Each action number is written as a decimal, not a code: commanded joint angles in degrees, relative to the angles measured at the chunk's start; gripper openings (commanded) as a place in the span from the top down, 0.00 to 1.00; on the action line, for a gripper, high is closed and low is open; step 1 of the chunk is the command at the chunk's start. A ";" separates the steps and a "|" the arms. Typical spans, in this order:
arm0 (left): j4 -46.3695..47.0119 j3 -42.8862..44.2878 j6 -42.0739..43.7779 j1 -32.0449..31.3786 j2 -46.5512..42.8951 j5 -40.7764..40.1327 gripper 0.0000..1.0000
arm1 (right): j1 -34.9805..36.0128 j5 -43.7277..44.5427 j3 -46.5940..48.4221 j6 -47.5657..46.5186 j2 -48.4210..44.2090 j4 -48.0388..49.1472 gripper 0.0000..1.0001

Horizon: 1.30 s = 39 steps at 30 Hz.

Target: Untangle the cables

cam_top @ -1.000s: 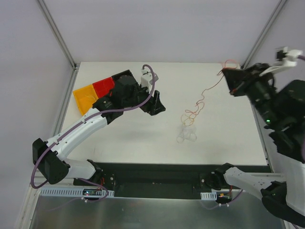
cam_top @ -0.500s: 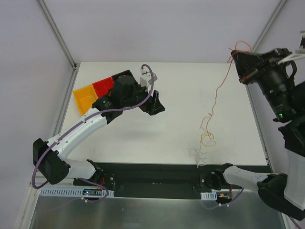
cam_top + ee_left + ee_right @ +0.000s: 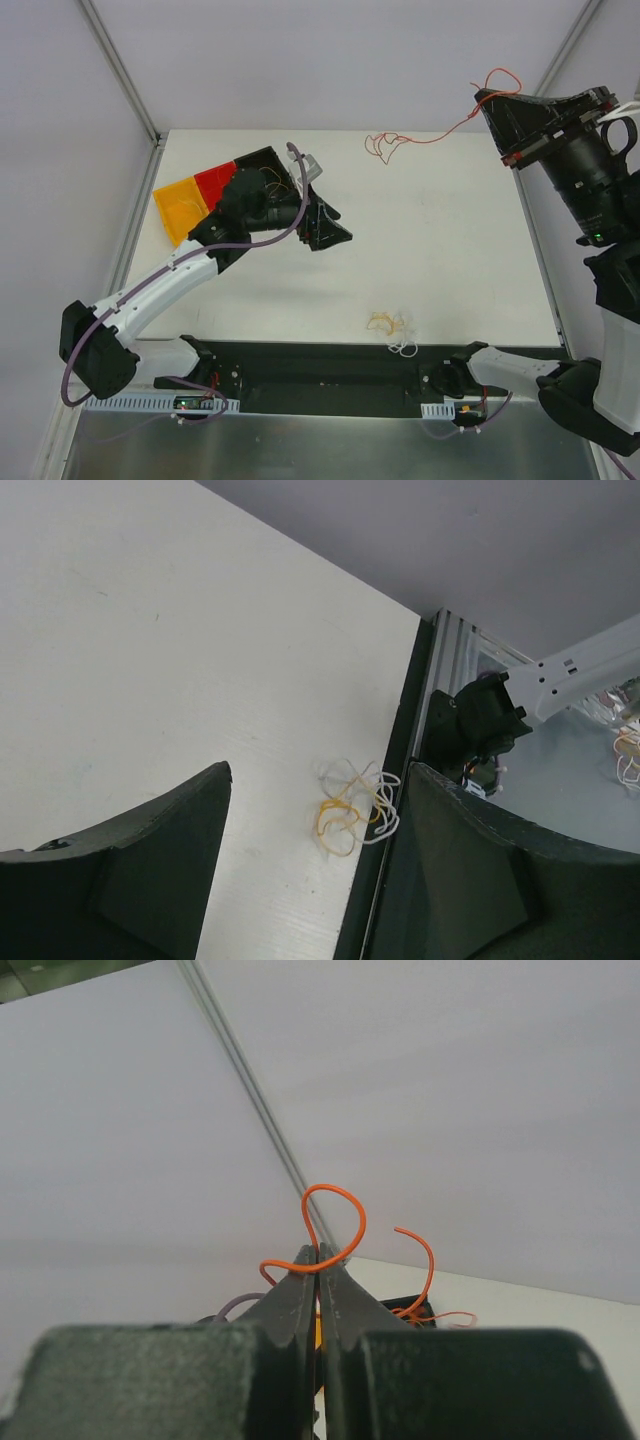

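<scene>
My right gripper is raised high at the back right and shut on a thin orange wire. The wire trails left from the jaws, and its loose looped end hangs over the table's back edge. In the right wrist view the jaws pinch this orange wire just below a loop. A small tangle of yellow and white wires lies on the table at the front edge, apart from the orange wire. It also shows in the left wrist view. My left gripper is open and empty above the table's left-middle, also seen in its own view.
A tray with yellow, red and black compartments lies at the table's back left, partly under the left arm. The black strip with the arm bases runs along the front edge, right beside the yellow and white tangle.
My right gripper rose and the orange wire came free of the tangle, swinging toward the back edge. The yellow and white wires dropped at the front edge. The left gripper shifted slightly.
</scene>
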 commanded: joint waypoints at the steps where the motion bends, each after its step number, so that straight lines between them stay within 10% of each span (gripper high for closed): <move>1: 5.13 -0.53 1.09 1.06 -4.26 -0.65 0.31 | 0.12 -7.02 0.77 6.42 2.48 6.00 0.99; 14: 2.38 -10.63 14.82 2.03 -24.31 -58.31 0.25 | 5.82 -7.32 -45.43 15.23 -5.86 28.31 1.00; 29: -4.47 -5.27 2.53 9.58 -12.19 -43.83 0.16 | 10.75 -11.59 -71.48 20.76 12.48 41.41 0.88; 39: -7.81 -0.71 -7.14 17.23 0.20 -27.49 0.13 | 3.03 -17.76 -68.68 19.54 17.87 42.30 0.32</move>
